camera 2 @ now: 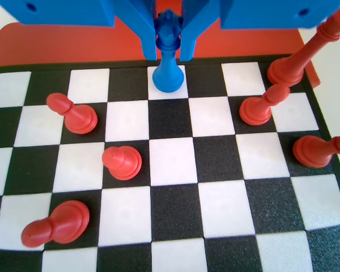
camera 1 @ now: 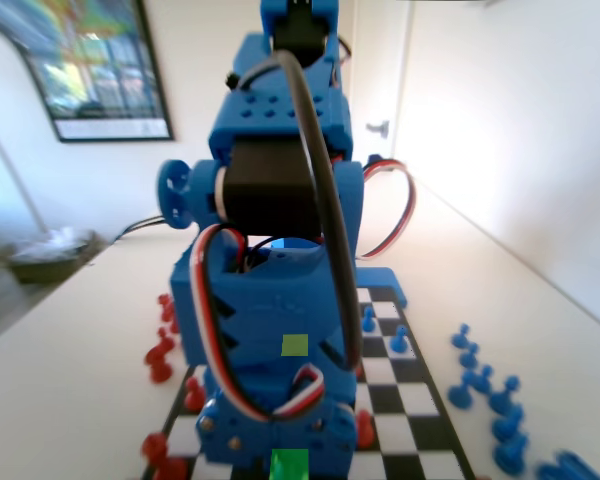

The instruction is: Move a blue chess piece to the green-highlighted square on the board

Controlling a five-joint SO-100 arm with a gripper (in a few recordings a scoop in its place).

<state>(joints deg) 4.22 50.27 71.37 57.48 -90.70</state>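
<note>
Pincer (camera 2: 168, 35) closed around blue chess piece (camera 2: 168, 62), base apparently touching the board (camera 2: 175, 164). Placement step, likely on green-highlighted square (camera 1: 290, 464); next: release, lift clear.

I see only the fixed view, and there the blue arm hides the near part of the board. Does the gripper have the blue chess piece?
Observer: Yes. In the wrist view the gripper is shut around the crown of the blue chess piece.
Operator: Is it lifted?
Observer: No, it seems not. Its base rests upright on a white square in the end row of the board.
Operator: Are red pieces touching it?
Observer: No. The red pawn near the centre stands clear of it.
</note>
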